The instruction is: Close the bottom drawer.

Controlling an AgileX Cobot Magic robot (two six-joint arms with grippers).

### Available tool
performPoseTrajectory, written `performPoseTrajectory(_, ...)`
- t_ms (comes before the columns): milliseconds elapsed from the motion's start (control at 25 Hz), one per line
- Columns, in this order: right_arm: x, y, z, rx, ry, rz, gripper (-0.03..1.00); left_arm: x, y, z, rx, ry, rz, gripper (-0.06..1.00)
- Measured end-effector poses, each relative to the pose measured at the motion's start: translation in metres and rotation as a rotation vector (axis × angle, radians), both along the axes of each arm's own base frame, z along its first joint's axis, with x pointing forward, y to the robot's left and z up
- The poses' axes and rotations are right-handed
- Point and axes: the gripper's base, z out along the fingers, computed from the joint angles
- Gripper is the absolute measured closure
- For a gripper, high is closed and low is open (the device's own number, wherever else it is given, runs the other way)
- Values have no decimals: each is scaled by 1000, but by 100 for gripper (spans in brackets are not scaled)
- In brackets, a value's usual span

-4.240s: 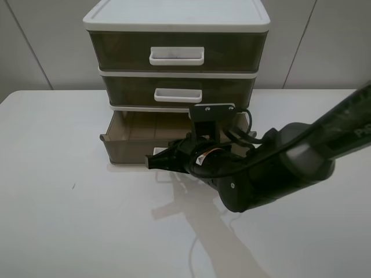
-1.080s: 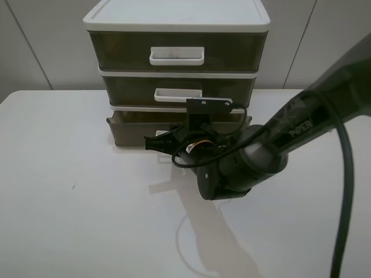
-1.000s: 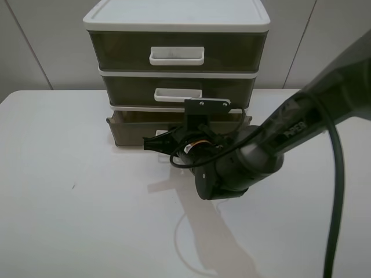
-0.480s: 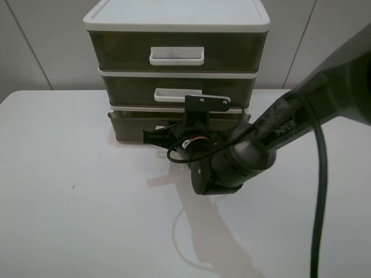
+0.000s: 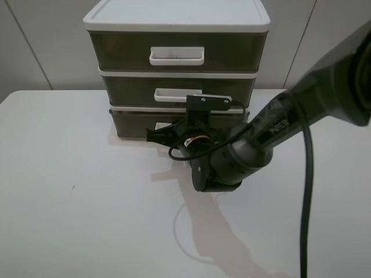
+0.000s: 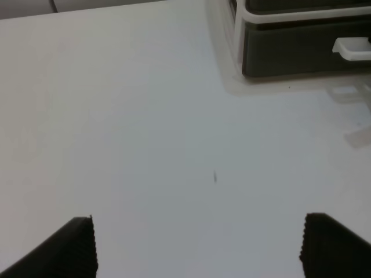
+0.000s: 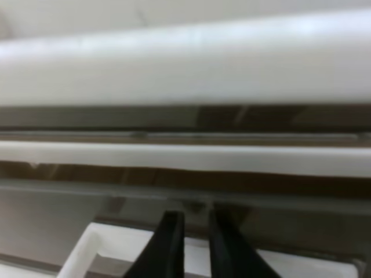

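The bottom drawer (image 5: 130, 123), smoky-brown with a white loop handle (image 5: 164, 126), sits almost flush in the white-framed three-drawer unit (image 5: 177, 23). My right gripper (image 5: 153, 136) is shut, with its tips against the drawer front at the handle. In the right wrist view its two fingers (image 7: 168, 243) stand close together just before the brown drawer front (image 7: 52, 211), over the white handle (image 7: 95, 249). My left gripper (image 6: 200, 249) is open and empty above bare table, far from the drawer (image 6: 301, 49), whose handle (image 6: 352, 48) shows at the frame's edge.
The middle drawer (image 5: 177, 94) and the top drawer (image 5: 176, 55) are closed above it. The white table (image 5: 75, 214) spreads in front of the unit. The right arm's thick black body and cable (image 5: 232, 162) lie across the table to the right.
The bottom drawer has slid back from well out to almost flush with the unit. My right gripper has moved toward the unit with it. The left arm's motion is not shown.
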Motion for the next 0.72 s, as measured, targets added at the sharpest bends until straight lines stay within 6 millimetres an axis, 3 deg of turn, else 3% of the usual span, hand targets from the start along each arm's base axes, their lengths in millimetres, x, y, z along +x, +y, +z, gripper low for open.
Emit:
performPoseTrajectory(320,-10,-5,27,14,37,47,95,0,0,0,0,0,0,23)
performPoseTrajectory(560,-40,-17,48,-34,214,182,94,0,0,0,0,0,0,23)
performPoseTrajectory(640,-50,-24,52,-80,242,241,87,0,0,0,0,0,0,23)
performPoseTrajectory(720,-57,-40,56,-111,276,257,70,0,0,0,0,0,0,23)
